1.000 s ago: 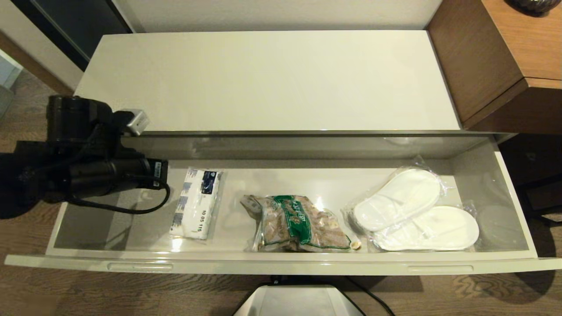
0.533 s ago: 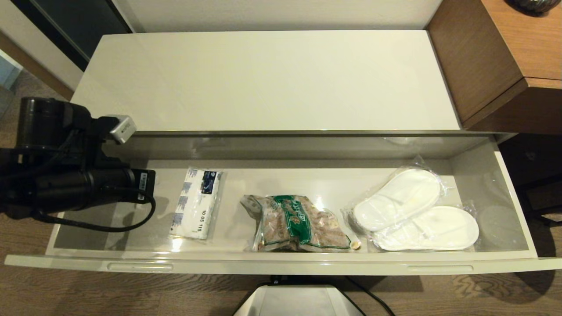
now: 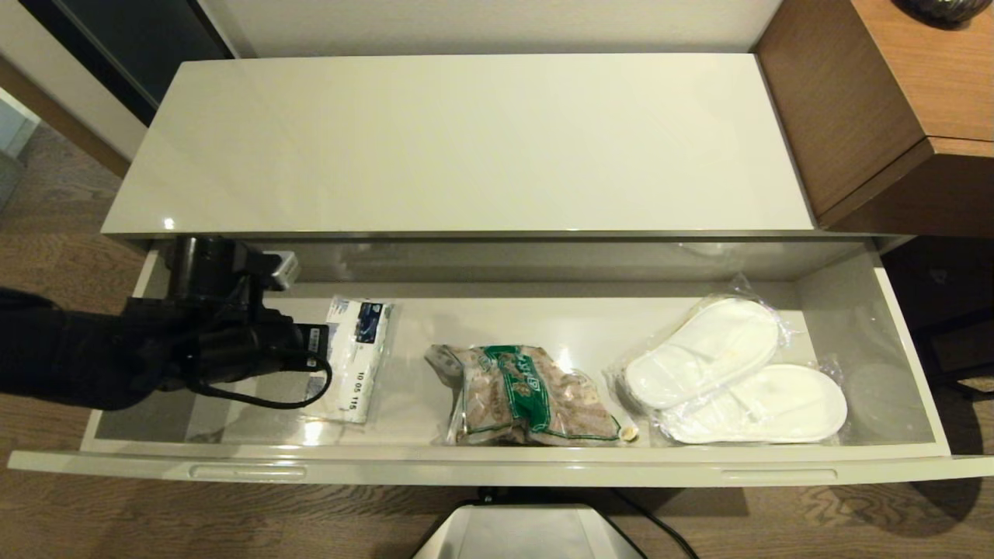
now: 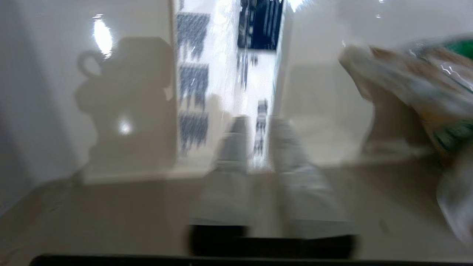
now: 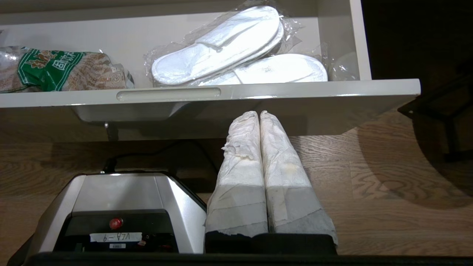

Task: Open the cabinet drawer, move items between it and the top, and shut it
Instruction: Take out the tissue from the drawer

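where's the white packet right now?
In the head view the white packet lies flat in the open drawer, toward its left end, between the left pincer and the green snack bag.

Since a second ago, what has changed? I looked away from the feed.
The left gripper has swung down into the drawer and now sits at the white packet, gripping nothing yet. The packet, snack bag, slippers and parked right gripper have not moved.
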Robot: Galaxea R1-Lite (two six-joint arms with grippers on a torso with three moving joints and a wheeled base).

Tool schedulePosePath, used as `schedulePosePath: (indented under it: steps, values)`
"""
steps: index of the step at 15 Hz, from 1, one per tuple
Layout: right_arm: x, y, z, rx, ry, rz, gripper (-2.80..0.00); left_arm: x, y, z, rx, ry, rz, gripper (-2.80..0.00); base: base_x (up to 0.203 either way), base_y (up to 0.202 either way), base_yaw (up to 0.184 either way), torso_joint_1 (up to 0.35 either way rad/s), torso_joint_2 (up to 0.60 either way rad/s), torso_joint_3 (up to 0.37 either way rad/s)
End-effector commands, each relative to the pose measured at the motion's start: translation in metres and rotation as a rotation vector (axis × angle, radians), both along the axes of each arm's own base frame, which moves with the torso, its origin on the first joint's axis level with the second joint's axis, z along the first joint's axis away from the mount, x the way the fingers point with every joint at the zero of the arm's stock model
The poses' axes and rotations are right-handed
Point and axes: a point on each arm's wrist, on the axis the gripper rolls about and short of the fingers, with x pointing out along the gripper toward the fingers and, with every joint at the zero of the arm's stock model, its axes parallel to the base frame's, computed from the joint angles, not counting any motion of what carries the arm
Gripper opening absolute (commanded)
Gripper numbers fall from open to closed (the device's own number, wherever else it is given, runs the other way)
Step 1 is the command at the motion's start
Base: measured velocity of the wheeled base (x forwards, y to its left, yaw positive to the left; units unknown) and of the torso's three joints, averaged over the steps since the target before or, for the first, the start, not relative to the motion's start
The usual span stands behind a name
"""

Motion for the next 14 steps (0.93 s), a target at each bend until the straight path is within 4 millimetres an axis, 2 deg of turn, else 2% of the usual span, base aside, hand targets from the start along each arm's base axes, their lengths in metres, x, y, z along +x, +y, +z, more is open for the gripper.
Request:
schedulePosePath:
  steps: [1, 3, 5, 7, 14]
  values:
    - [-0.001, 0.0, -0.001, 0.0, -0.016, 0.002, -2.8, 0.04, -0.007, -0.054, 0.004, 0.032, -0.001, 0.0, 0.0, 0.0, 0.0, 0.0, 0.0, 0.0]
    - [-0.001, 0.0, -0.001, 0.0, -0.016, 0.0, -2.8, 0.067, -0.011, -0.07, -0.002, -0.008, -0.003, 0.0, 0.0, 0.0, 0.0, 0.0, 0.0, 0.0]
    - [-0.001, 0.0, -0.001, 0.0, -0.016, 0.001, -2.8, 0.08, -0.013, -0.079, -0.003, -0.021, -0.002, 0.0, 0.0, 0.0, 0.0, 0.0, 0.0, 0.0]
    - [-0.001, 0.0, -0.001, 0.0, -0.016, 0.001, -2.8, 0.083, -0.014, -0.088, 0.001, -0.003, -0.002, 0.0, 0.0, 0.0, 0.0, 0.0, 0.0, 0.0]
    - [-0.001, 0.0, -0.001, 0.0, -0.016, 0.0, -2.8, 0.083, -0.014, -0.095, 0.006, 0.009, -0.002, 0.0, 0.0, 0.0, 0.0, 0.0, 0.0, 0.0]
